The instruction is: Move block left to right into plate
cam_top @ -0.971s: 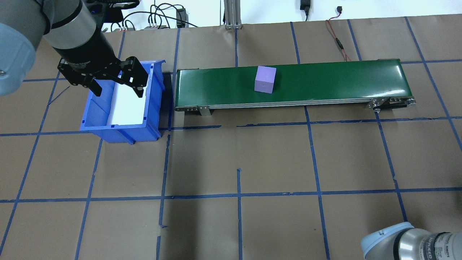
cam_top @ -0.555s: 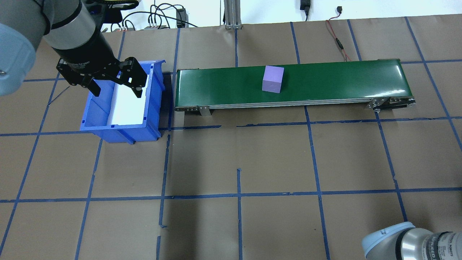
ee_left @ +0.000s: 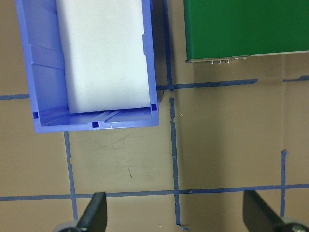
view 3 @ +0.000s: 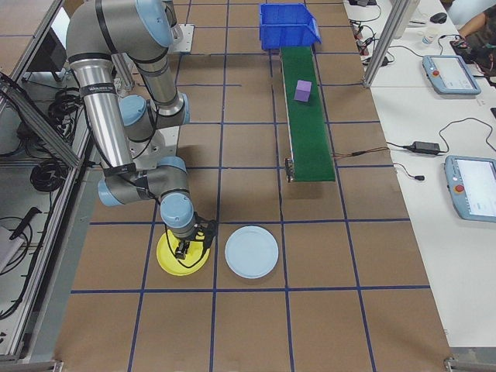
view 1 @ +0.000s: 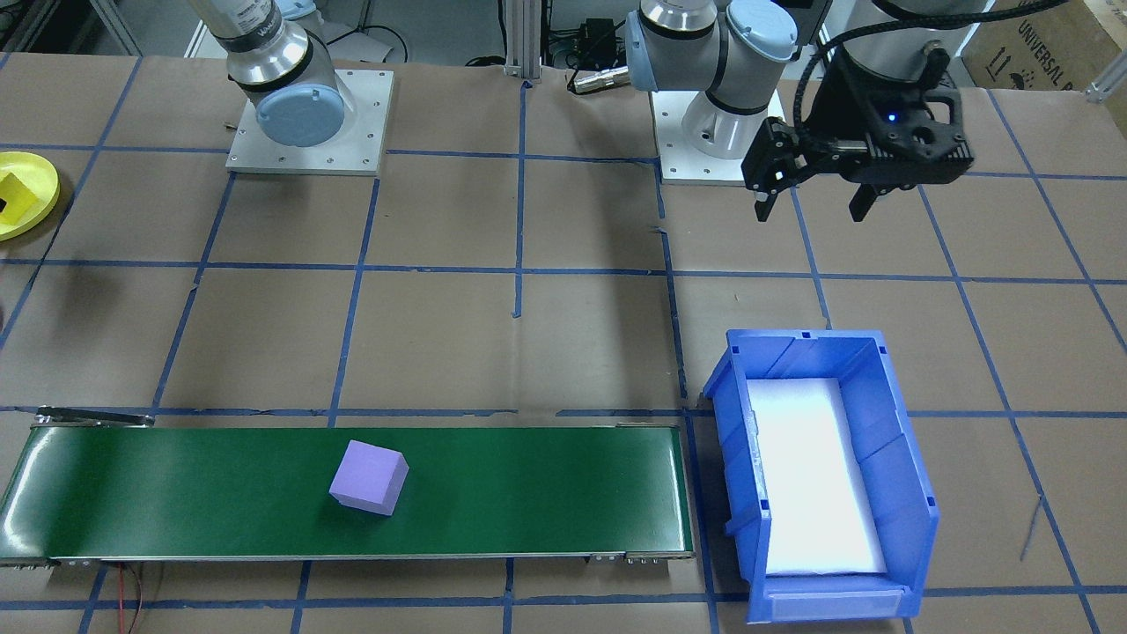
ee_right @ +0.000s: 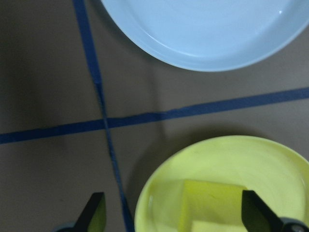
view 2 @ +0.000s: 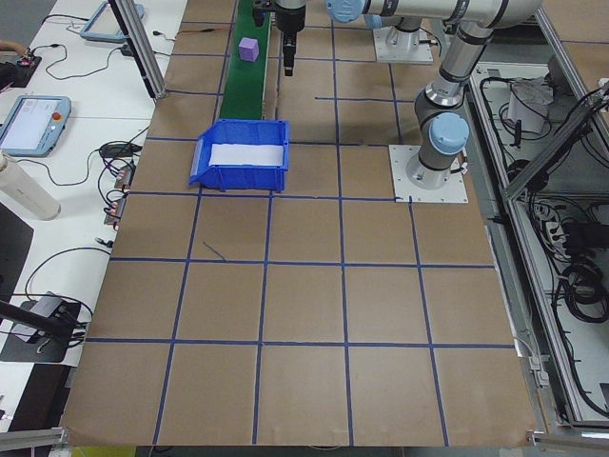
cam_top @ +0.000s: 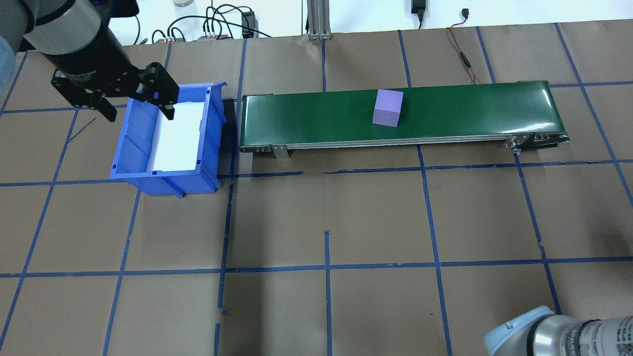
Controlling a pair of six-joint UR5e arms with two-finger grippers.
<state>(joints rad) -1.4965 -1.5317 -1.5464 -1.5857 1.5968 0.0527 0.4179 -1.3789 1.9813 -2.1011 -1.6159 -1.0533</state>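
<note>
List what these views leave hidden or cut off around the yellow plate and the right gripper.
- Yellow plate: front-facing view, cut by the left edge; absent overhead.
- Yellow block in the plate: right wrist view, lower part cut by the bottom edge.
- Right gripper: right side view, too small to judge its opening; wrist view shows only finger tips.
- Pale blue plate: wrist view, top cut off.

In the front-facing view the yellow plate (view 1: pixel 22 195) is cut by the left edge, and the right gripper is out of frame. From the right-end camera that gripper (view 3: pixel 192 249) is too small to read. Its wrist camera crops the yellow block (ee_right: pixel 212 207) at the bottom and the pale blue plate (ee_right: pixel 207 34) at the top. The overhead view cuts the right arm (cam_top: pixel 559 333) at the corner.
</note>
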